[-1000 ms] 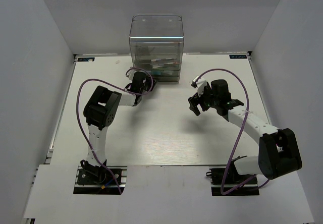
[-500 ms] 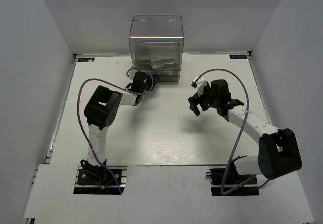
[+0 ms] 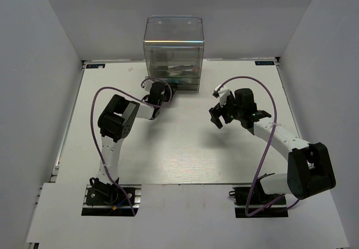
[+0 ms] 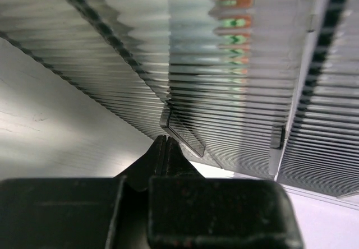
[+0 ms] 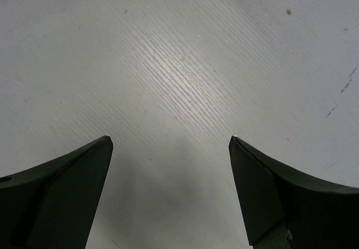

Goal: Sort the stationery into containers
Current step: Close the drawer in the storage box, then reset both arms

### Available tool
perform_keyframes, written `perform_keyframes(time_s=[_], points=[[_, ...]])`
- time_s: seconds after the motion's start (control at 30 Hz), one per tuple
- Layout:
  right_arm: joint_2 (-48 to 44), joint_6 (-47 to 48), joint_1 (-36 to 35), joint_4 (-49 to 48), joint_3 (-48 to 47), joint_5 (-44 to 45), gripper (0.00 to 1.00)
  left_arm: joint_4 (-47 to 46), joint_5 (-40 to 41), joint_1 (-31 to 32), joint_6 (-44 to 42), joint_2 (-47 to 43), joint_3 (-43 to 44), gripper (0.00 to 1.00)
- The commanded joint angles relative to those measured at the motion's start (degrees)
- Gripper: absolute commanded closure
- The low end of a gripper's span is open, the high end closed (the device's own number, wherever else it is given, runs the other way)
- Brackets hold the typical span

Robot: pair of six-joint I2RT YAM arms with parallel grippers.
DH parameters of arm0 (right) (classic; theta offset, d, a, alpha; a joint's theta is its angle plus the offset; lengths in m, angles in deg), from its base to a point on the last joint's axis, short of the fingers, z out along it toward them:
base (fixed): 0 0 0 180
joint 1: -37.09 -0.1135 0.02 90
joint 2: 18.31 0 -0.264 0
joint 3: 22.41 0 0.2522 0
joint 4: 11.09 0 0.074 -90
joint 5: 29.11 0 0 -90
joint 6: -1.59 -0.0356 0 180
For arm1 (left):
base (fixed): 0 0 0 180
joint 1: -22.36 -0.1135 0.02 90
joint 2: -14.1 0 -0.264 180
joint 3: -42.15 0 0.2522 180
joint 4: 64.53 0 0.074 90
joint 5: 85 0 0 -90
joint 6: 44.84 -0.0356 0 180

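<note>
The clear plastic cabinet (image 3: 174, 50) stands at the table's far edge, and its ribbed drawer fronts (image 4: 224, 92) fill the left wrist view. Stationery lies inside the drawers: thin pens (image 3: 182, 69) show in the top view, and orange and green pieces (image 4: 233, 19) show blurred through the ribs. My left gripper (image 3: 166, 91) is at the cabinet's lower left front. Its tips (image 4: 165, 140) are shut together right under a drawer's small clear handle tab (image 4: 184, 134). My right gripper (image 3: 216, 118) is open and empty above bare table (image 5: 171, 142), right of the cabinet.
White walls close in the table on the left, back and right. Purple cables loop over both arms. No loose stationery shows on the table surface (image 3: 179, 148) in the top view.
My left arm has shifted a little to the right and toward the cabinet. The right arm has not moved.
</note>
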Motion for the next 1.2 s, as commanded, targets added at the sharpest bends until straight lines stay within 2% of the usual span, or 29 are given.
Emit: perform_keyframes(time_s=[0.0, 0.17, 0.23, 0.27, 0.37, 0.4, 0.53, 0.63, 0.67, 0.7, 0.73, 0.77, 0.8, 0.87, 0.9, 0.93, 1.17], points=[[0.0, -0.3, 0.3, -1.0, 0.0, 0.1, 0.10, -6.2, 1.1, 0.7, 1.6, -0.4, 1.4, 1.00], [0.3, 0.0, 0.4, -0.8, 0.0, -0.1, 0.10, -10.1, -1.6, 1.3, 1.6, -3.0, -4.0, 0.98], [0.4, 0.1, 0.3, -0.9, -0.3, -0.2, 0.10, -11.8, -4.4, 1.3, 1.1, -4.3, -7.3, 0.91], [0.4, 0.1, 0.3, -0.9, -0.4, -0.2, 0.10, -12.7, -6.8, 1.3, 1.1, -5.9, -8.6, 0.83], [0.3, 0.1, 0.3, -0.8, -0.3, -0.1, 0.10, -15.4, -11.0, 1.9, -0.1, -8.9, -14.2, 0.70], [0.3, 0.0, 0.4, -0.7, -0.4, -0.5, 0.10, -15.4, -12.3, 1.9, -0.8, -11.1, -16.5, 0.63], [0.0, -1.8, 0.2, -0.5, -0.9, -1.1, 0.10, -12.8, -17.9, 2.4, -6.6, -19.0, -20.6, 0.51], [-0.6, -3.9, 0.3, -0.3, -1.5, -1.2, 0.10, -2.1, -22.2, 2.4, -16.4, -25.3, -20.6, 0.43], [-0.8, -4.6, 0.4, -0.6, -1.6, -0.9, 0.10, 1.8, -22.8, 2.9, -19.0, -29.8, -20.6, 0.40], [-1.1, -5.8, 0.3, -1.0, -1.7, -0.6, 0.10, 10.3, -22.8, 2.9, -24.1, -32.1, -20.6, 0.37], [-1.4, -6.6, 0.3, -1.1, -1.7, -0.1, 0.10, 14.8, -22.1, 2.9, -27.3, -34.3, -20.6, 0.33], [-1.4, -7.0, 0.4, -1.3, -1.8, 0.1, 0.10, 18.8, -21.0, 2.9, -30.4, -36.8, -20.6, 0.33], [-1.7, -7.4, 0.3, -1.2, -1.8, 0.5, 0.10, 25.3, -19.6, 2.9, -35.2, -42.1, -20.6, 0.31], [-2.1, -8.4, 0.3, -1.5, -2.0, 1.2, 0.10, 31.6, -15.8, 2.9, -40.1, -48.2, -24.0, 0.20], [-2.1, -8.7, 0.3, -1.4, -2.1, 1.5, 0.10, 33.3, -14.2, 2.9, -41.5, -54.7, -25.0, 0.15], [-2.3, -8.9, 0.4, -1.5, -2.0, 2.1, 0.10, 34.7, -11.6, 2.9, -42.9, -58.1, -26.2, 0.01], [-3.1, -10.9, 0.4, -2.6, -1.2, 3.3, 0.10, 44.2, -5.0, 2.9, -45.9, -82.3, -35.0, 0.00]])
